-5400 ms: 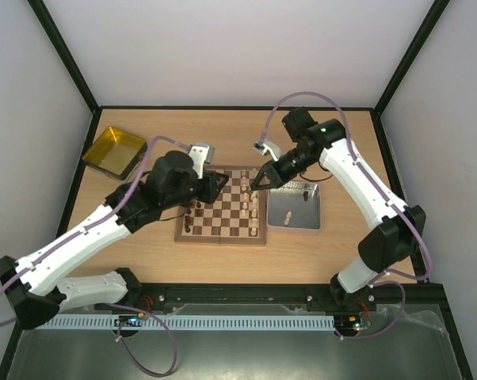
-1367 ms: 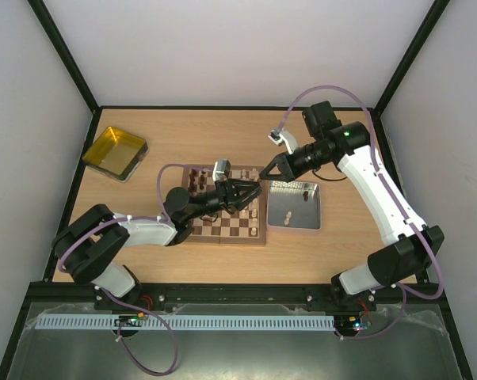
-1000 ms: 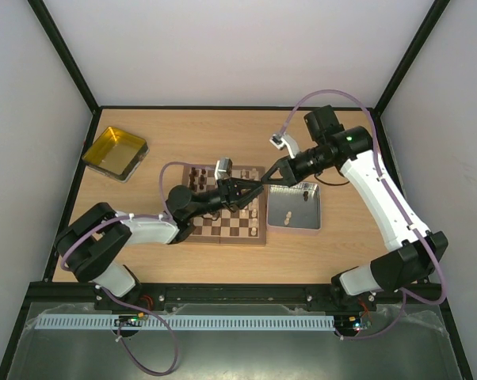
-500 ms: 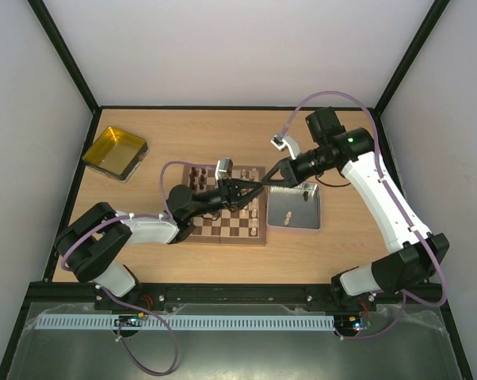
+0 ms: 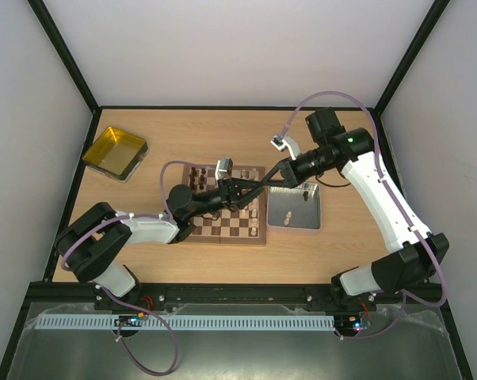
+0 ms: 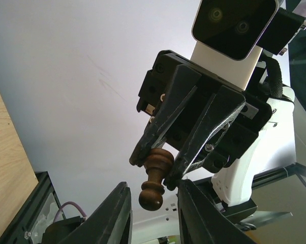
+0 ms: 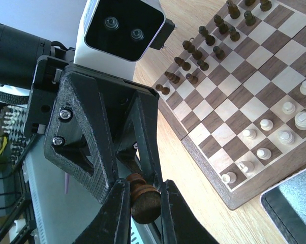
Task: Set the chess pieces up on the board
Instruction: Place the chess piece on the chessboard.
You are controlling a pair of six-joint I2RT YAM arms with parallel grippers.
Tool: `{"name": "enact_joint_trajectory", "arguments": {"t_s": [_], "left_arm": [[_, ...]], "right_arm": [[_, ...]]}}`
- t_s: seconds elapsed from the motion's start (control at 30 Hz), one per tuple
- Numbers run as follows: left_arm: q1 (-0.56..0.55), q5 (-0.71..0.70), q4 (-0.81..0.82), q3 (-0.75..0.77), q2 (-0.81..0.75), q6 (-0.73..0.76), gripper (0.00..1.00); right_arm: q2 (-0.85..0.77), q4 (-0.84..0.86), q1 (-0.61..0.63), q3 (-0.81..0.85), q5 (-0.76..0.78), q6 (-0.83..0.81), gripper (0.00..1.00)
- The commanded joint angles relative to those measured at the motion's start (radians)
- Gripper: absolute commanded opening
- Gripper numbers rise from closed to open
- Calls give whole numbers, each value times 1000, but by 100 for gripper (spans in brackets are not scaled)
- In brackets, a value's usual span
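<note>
- Square wooden chessboard with dark and pale checks (image 5: 219,239): dark chessmen (image 7: 193,51) are ranked along one side and pale chessmen (image 7: 267,124) along the opposite side. Both ranks look incomplete.
- Dark brown turned-wood chessman (image 6: 154,184): held in the air over the chessboard's right edge, between the two grippers.
- Right gripper (image 7: 143,187): fingers pinch the chessman's base.
- Left gripper (image 6: 154,195): fingers are spread either side of the chessman's head, apparently not touching it.
- Grey metal tray (image 5: 298,220): at least one pale piece (image 5: 306,191) lies in it. Setup is judged well advanced but unfinished.

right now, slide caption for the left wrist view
Right gripper holds a dark chess piece by its base, head between the open left fingers.
</note>
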Motion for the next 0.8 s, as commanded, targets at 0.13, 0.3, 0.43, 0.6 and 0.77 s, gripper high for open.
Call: {"name": "enact_joint_trajectory", "arguments": {"t_s": [0.13,0.3,0.43,0.6,0.77], "left_arm": [[7,11,81,36,-1,19,25],[11,12,81,37,2,19,23],[10,16,80,43,4,19,18],[12,18,74,48,3,24,14],[13,19,76,46,5,24,12]], "right_arm": [[-19,-41,1,-6,-18,-19,2],[-18,-43,1,-11,-19,-24,2],[-17,-45,1,-15,-21,-24,2],[-16,-49,1,-11,-24,-28,2],[-16,-51,1,-14,-25,-32,2]]}}
